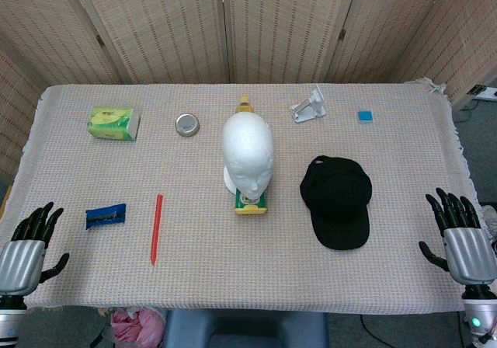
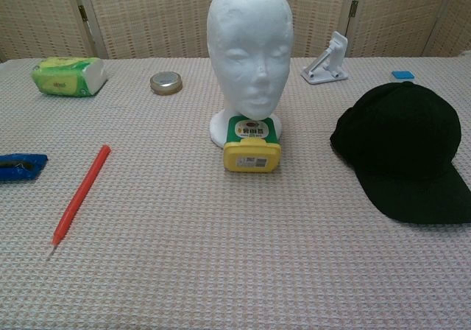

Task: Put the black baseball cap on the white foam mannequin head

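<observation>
Both our hands, left hand (image 1: 26, 248) and right hand (image 1: 460, 235), open, empty. We reach right hand to black baseball cap (image 1: 337, 200), grab crown softly, lift over white foam mannequin head (image 1: 248, 154).

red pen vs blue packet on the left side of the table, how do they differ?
The red pen is long and thin; the blue packet is short, flat and wider. The pen lies roughly front to back, the packet roughly crosswise. The pen lies nearer the mannequin head; the packet lies nearer the left hand. Both lie flat on the tablecloth, untouched.

Matt black cloth cap (image 2: 403, 147), smooth matt white foam head (image 2: 249, 46), coarse woven tablecloth (image 2: 221, 256).
</observation>
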